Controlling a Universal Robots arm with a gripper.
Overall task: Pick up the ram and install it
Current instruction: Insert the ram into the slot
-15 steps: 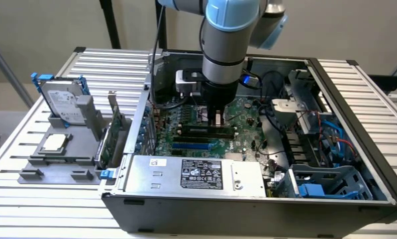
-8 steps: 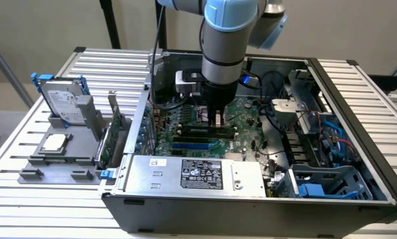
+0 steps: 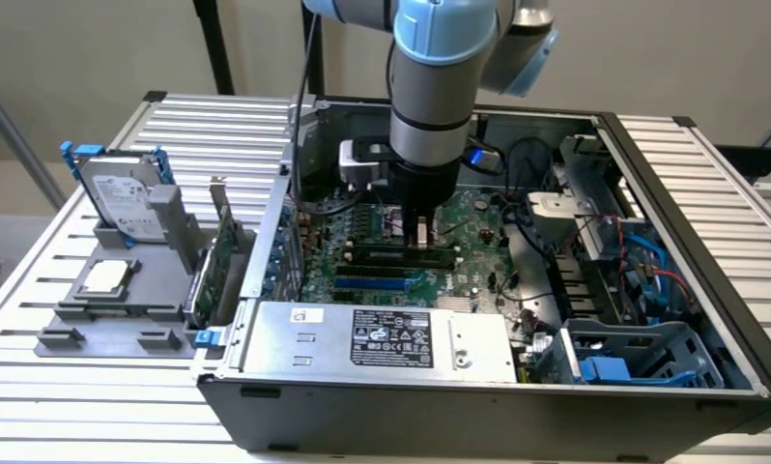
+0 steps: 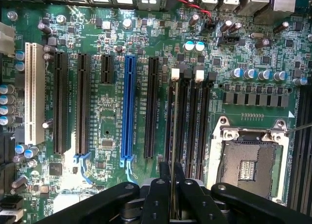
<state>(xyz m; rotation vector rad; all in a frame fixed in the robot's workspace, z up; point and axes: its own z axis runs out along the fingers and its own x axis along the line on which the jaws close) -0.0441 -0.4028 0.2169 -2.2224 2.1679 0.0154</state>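
Observation:
My gripper [image 4: 172,185] is shut on the ram [image 4: 172,146], which I see edge-on as a thin strip between the two black fingers [image 4: 161,190]. The stick stands upright and runs along one of the black memory slots [image 4: 183,117], beside the white latches [image 4: 175,74]. I cannot tell whether it touches the slot or hangs just above it. In the exterior view the gripper [image 3: 420,228] is low inside the open computer case [image 3: 489,387], over the middle of the green motherboard [image 3: 470,217].
The bare processor socket [image 4: 248,160] lies beside the memory slots, the blue slot [image 4: 129,107] and black expansion slots on their other side. Outside the case, at the exterior view's left, a grey fixture [image 3: 64,338] holds a hard drive [image 3: 122,198], a processor [image 3: 106,277] and an expansion card [image 3: 218,261]. Cables [image 3: 643,261] crowd the case's right.

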